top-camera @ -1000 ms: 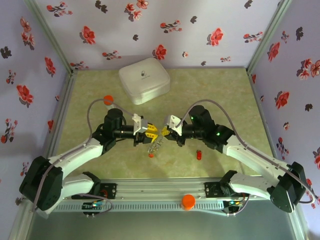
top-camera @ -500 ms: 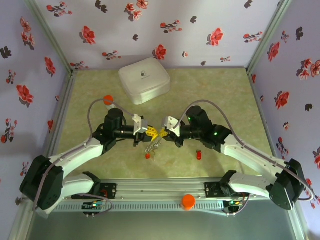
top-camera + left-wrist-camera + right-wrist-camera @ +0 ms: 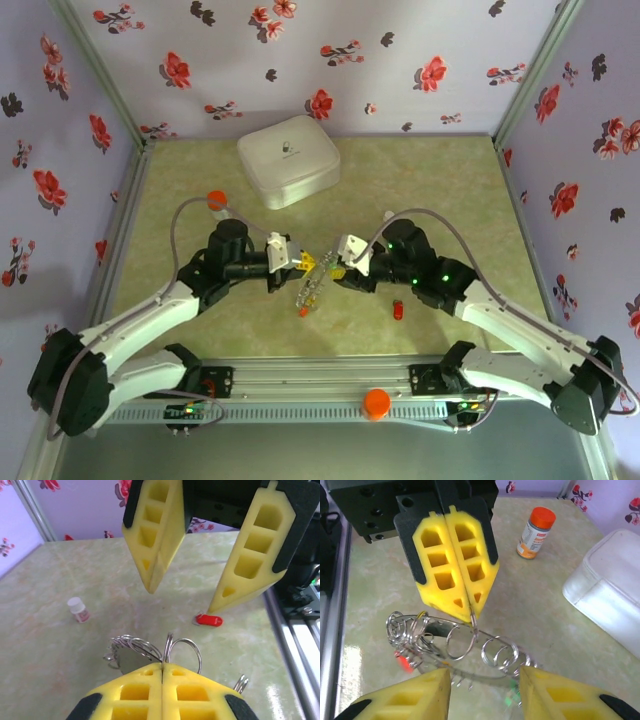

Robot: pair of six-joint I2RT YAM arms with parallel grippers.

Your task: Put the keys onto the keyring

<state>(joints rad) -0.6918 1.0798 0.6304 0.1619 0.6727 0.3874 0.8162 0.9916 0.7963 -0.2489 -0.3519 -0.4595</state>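
My left gripper (image 3: 303, 263) is shut on a small silver split ring of the keyring (image 3: 311, 288), which hangs below it as a thin grey loop strung with several split rings. An orange key (image 3: 303, 311) dangles at the bottom of the bunch. In the left wrist view the left gripper (image 3: 162, 665) pinches that ring edge-on. The right wrist view shows the keyring (image 3: 470, 675) between the fingers of my open right gripper (image 3: 485, 680), which touch nothing. A red key (image 3: 398, 310) lies loose on the table, and it appears as the red key (image 3: 208, 620) beyond the right gripper (image 3: 185, 597).
A white rounded case (image 3: 288, 160) stands at the back and an orange-capped pill bottle (image 3: 215, 200) at the left, the same bottle (image 3: 535, 532) in the right wrist view. A small white-capped vial (image 3: 78, 610) stands on the green mat. The metal rail (image 3: 330, 375) runs along the near edge.
The right gripper has let go of the bunch, opened and drawn back to the right. The left gripper has closed on the ring and has shifted slightly.
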